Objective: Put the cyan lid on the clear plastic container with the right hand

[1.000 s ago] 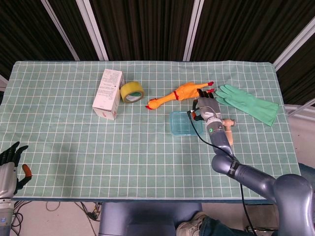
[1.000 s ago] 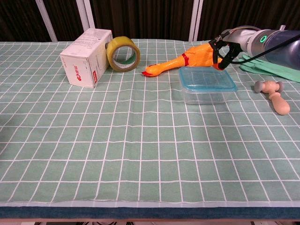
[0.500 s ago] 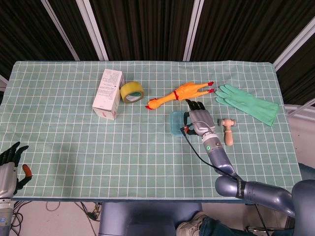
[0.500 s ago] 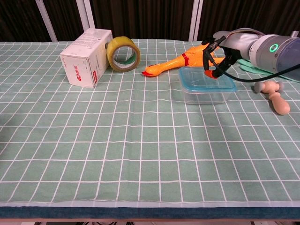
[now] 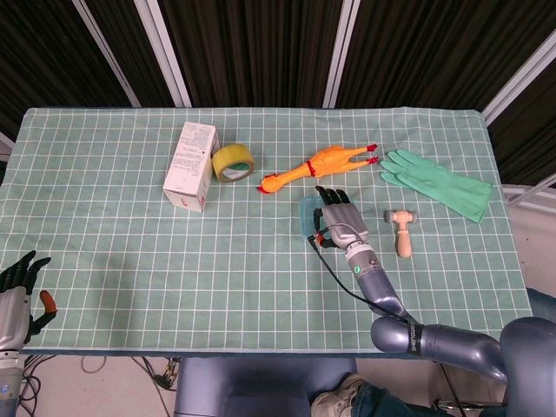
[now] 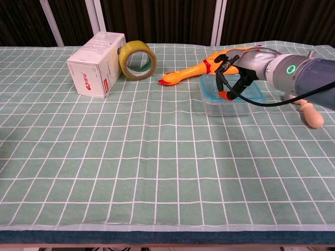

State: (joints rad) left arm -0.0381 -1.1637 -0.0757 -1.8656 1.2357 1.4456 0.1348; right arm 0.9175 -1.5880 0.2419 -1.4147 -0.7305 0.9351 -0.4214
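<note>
The right hand has slid leftward across the table over the last second, from beside the green rubber glove and the small wooden mallet to directly above the clear plastic container. Its fingers are spread and lie flat over the cyan lid, and in the chest view the red-tipped thumb hangs down over the lid's near edge. It holds nothing; whether the palm actually presses the lid cannot be told from either view.

That shift suggests the lid is already resting on the container and the hand has come over to push it down, so the task looks close to done, with only the seating left.

The container sits right of centre, just near of the orange rubber chicken. It is a shallow rounded rectangle with see-through walls, and the lid shows as a cyan rim around a translucent top, seemingly level.

The left hand waits at the near left corner, off the table, fingers apart and empty.
</note>
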